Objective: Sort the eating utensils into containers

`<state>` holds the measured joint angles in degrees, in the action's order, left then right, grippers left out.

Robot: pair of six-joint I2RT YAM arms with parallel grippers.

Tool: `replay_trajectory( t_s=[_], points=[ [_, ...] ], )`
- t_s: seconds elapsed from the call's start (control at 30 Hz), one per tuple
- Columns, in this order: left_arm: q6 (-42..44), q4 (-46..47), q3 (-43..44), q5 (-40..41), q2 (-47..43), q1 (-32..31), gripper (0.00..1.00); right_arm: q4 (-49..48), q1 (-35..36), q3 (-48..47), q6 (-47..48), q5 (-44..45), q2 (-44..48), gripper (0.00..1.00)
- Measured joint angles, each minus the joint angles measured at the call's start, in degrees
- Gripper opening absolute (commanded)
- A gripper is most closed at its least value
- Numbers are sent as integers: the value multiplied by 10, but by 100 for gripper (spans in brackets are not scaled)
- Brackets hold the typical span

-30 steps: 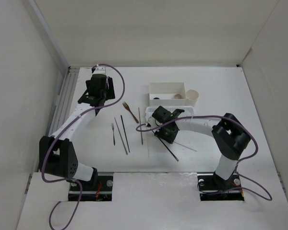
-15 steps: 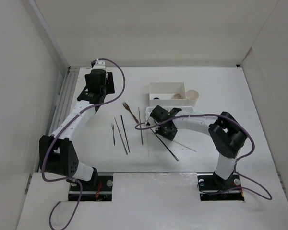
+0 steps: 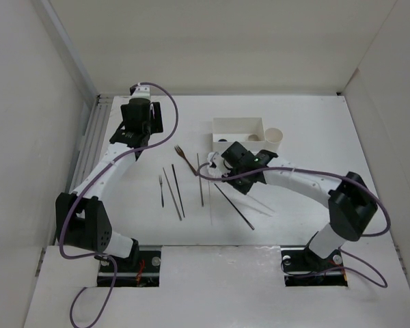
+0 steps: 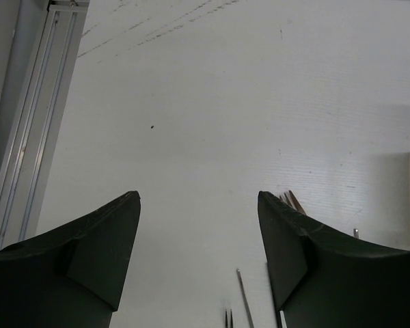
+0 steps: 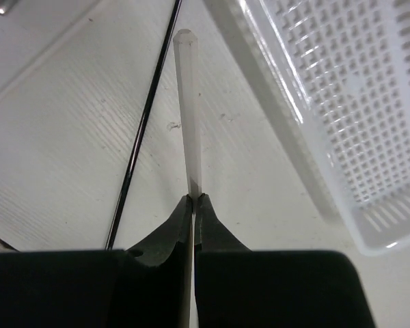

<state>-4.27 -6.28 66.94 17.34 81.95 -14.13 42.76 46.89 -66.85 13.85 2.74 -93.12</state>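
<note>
Movement of the right claw [image 5: 193, 199], pinching a pale chopstick [image 5: 188, 102] that juts ahead of its tips, has lifted it mostly straight up, the perforated basket [image 5: 342, 109] now lies just beyond it, and carrying the chopstick to the round cup looks next, while the left claw [image 4: 197, 205] hangs spread and empty.

The basket [image 5: 342, 102] is glossy plastic (perforated), the chopstick [image 5: 188, 102] smooth, translucent.

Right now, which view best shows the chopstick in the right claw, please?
Right wrist: the chopstick sits pinched in the right claw, close up. I cannot make it out from the top; left wrist misses it.
</note>
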Motion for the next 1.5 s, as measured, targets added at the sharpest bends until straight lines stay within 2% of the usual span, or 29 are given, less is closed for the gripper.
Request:
replay_trajectory(
  t_s=[0.17, 0.3, 0.4, 0.57, 0.73, 0.9, 1.07, 1.2, 1.33, 1.5],
  points=[
    [-1, -2, 5, -2, 4, 0, 67, -4, -1, -7, 1, -7, 56, 0],
    [-1, -5, 7, -4, 8, 0, 67, -27, -32, -36, -10, -38, 96, 0],
    [-1, -6, 7, -5, 8, 0, 67, -118, -109, -43, -51, -55, 159, 0],
    [-4, -9, 7, -8, 9, 0, 67, -332, -297, -23, -144, -32, 242, 0],
    [-7, -12, 7, -11, 12, 3, 67, -460, -381, -26, -204, -31, 184, 0],
    [-10, -16, 7, -11, 12, 7, 67, -501, -418, -26, -247, -58, 78, 0],
    [-12, -22, 7, -10, 13, 11, 67, -498, -408, -23, -213, -84, 63, 0],
    [-12, -22, 7, -10, 21, 15, 67, -468, -346, -24, -74, -111, 110, 0],
    [-10, -22, 7, -10, 30, 16, 67, -343, -264, -82, 79, -132, 114, 0],
    [-7, -21, 7, -8, 41, 16, 67, -194, -198, -165, 212, -114, 42, 0]
  ],
)
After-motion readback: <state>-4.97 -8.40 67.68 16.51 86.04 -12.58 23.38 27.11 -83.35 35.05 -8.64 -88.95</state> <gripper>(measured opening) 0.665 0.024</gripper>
